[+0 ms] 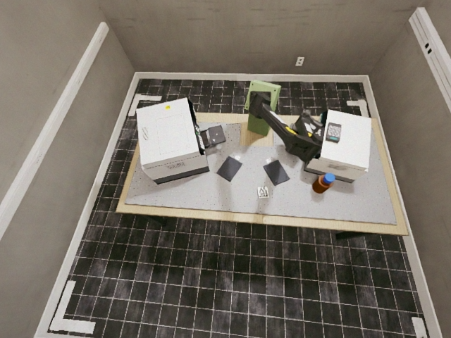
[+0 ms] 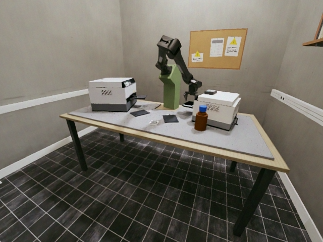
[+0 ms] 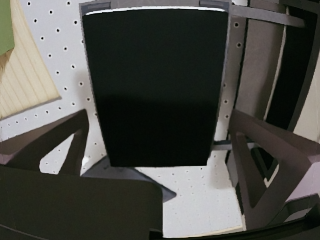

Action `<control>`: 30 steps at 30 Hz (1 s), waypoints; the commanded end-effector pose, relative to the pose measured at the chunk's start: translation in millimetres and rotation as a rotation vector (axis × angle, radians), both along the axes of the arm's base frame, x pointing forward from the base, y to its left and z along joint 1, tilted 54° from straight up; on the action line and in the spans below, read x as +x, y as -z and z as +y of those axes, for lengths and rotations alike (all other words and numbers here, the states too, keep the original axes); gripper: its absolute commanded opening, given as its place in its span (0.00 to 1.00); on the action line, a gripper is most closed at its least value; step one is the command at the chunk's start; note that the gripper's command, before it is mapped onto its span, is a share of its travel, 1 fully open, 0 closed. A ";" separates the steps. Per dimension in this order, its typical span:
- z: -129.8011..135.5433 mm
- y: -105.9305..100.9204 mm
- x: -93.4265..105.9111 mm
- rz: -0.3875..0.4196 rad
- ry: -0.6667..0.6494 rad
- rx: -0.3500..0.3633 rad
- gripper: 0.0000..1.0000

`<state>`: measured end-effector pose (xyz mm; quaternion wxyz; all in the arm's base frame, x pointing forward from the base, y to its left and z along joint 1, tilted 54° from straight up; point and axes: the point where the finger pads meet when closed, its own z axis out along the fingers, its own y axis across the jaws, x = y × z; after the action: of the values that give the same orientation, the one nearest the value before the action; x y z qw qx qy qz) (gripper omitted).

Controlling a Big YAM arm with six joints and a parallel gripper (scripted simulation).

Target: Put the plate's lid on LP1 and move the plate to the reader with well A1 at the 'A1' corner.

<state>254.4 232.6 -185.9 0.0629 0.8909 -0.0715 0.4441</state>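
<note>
A black lid (image 3: 157, 75) (image 2: 188, 104) covers the plate on the dispenser's stage; the plate and its A1 corner cannot be made out. My gripper (image 3: 159, 116) (image 2: 190, 98) is open, its fingers apart on either side of the lid's near part in the wrist view, holding nothing. The arm hides the stage in the top view. The dispenser (image 1: 346, 139) (image 2: 217, 108) stands at the right, the reader (image 1: 169, 136) (image 2: 110, 88) at the left with its dark stage (image 1: 218, 135) (image 2: 141, 97) sticking out. Two dark bench positions (image 1: 230, 168) (image 1: 276, 172) lie between them; their names are unreadable.
A brown bottle (image 1: 321, 184) (image 2: 201, 121) with a blue cap stands upright beside the dispenser's front. A keypad (image 1: 333, 132) (image 2: 210, 92) lies on the dispenser. The green arm pedestal (image 1: 258, 125) (image 2: 171, 91) is at the back. A printed marker (image 1: 263, 192) (image 2: 154, 122) lies near the front.
</note>
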 end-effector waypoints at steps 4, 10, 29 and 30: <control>-1.8 3.9 2.1 0.005 -0.004 -0.008 1.00; -9.8 5.9 -4.6 0.015 -0.019 -0.031 1.00; -20.2 8.6 3.9 0.017 0.000 -0.036 1.00; -17.0 7.8 5.8 0.013 0.000 -0.028 1.00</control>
<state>260.0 228.2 -192.6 0.0672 0.8916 -0.0671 0.4428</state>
